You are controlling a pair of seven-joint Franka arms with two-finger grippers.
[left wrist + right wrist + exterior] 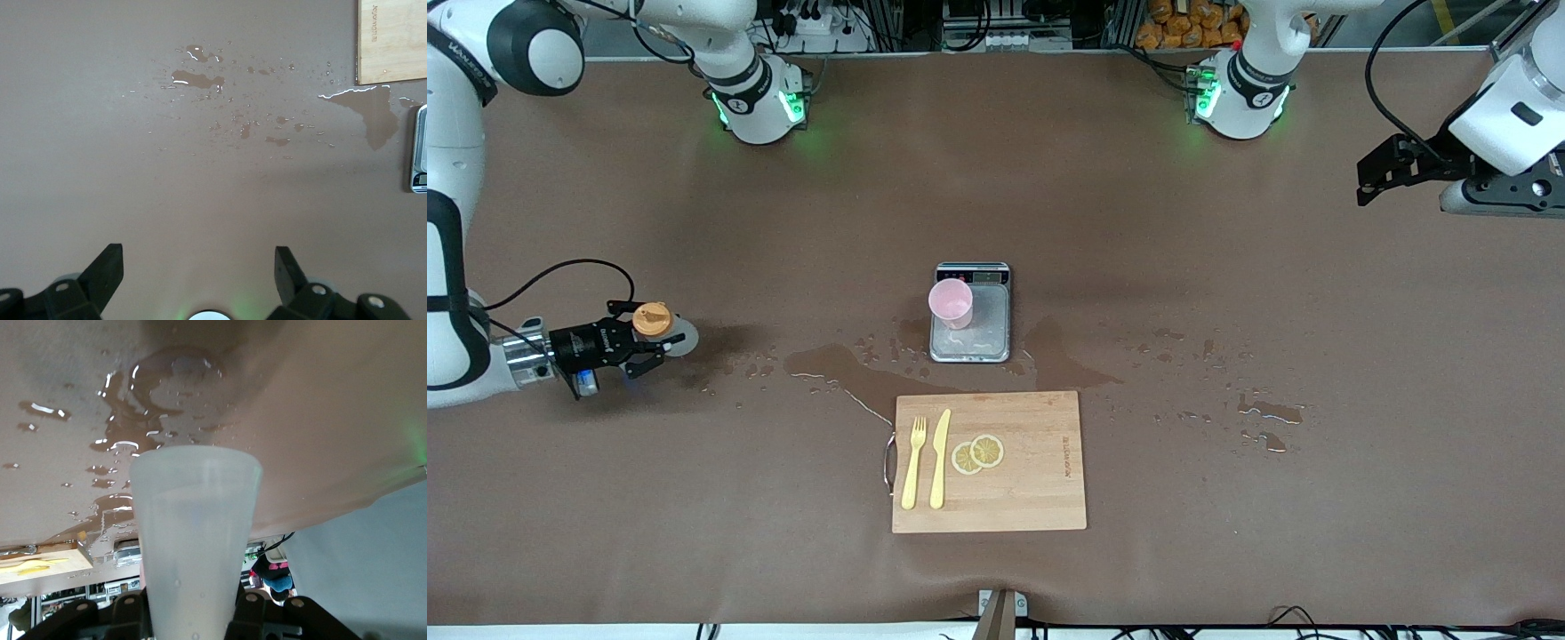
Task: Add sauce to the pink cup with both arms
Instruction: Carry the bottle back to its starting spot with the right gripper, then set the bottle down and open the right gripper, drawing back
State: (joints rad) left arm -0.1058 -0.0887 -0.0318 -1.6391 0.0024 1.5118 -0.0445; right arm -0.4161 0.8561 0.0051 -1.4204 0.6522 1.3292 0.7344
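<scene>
While upright, sauce (655,326) inside right pincer (643,340)

My front camera looks down across the table (1227,293) toward both bases; each wrist camera looks along its pincer, sharing the scale (971,313).

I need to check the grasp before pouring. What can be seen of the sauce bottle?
The sauce bottle is small, translucent and whitish, seemingly soft plastic, with an orange nozzle cap. Its tapered body looks partly filled with pale liquid. The right gripper is shut on it, holding it roughly upright over the brown table toward the right arm's end, apart from the pink cup.
</scene>
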